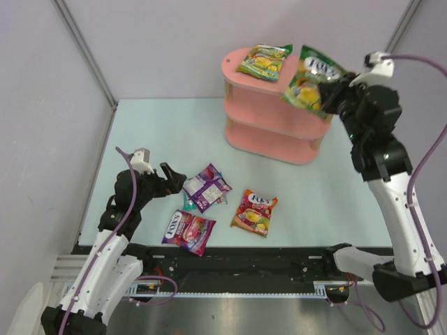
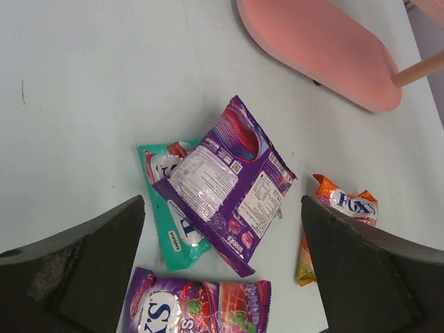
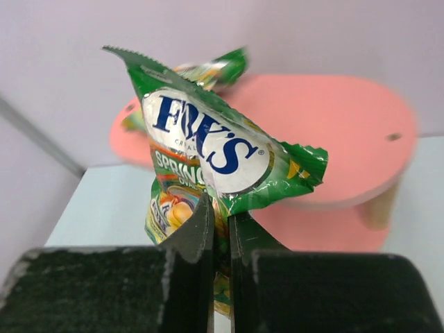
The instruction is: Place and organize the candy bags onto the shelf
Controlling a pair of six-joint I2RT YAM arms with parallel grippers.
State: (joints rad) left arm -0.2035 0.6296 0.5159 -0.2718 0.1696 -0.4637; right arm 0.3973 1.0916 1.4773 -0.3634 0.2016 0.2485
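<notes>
The pink shelf [image 1: 274,128] stands at the back right, with one green-yellow candy bag [image 1: 264,61] lying on its top board. My right gripper [image 1: 328,94] is shut on a second green bag [image 1: 312,78], held upright just above the right end of the top board; in the right wrist view the bag [image 3: 208,139] rises from the pinched gripper [image 3: 220,208] in front of the shelf [image 3: 347,118]. My left gripper [image 2: 222,208] hangs open over a back-up purple bag [image 2: 229,180] lying on a teal bag [image 2: 170,222]. A purple-magenta bag [image 2: 198,309] and an orange bag [image 2: 343,208] lie nearby.
The loose bags cluster on the pale table near its front: purple bag [image 1: 206,187], purple-magenta bag [image 1: 188,230], orange bag [image 1: 255,211]. A black rail [image 1: 244,265] runs along the near edge. Grey walls close the back and left. The shelf's lowest board [image 2: 319,48] is close beyond the pile.
</notes>
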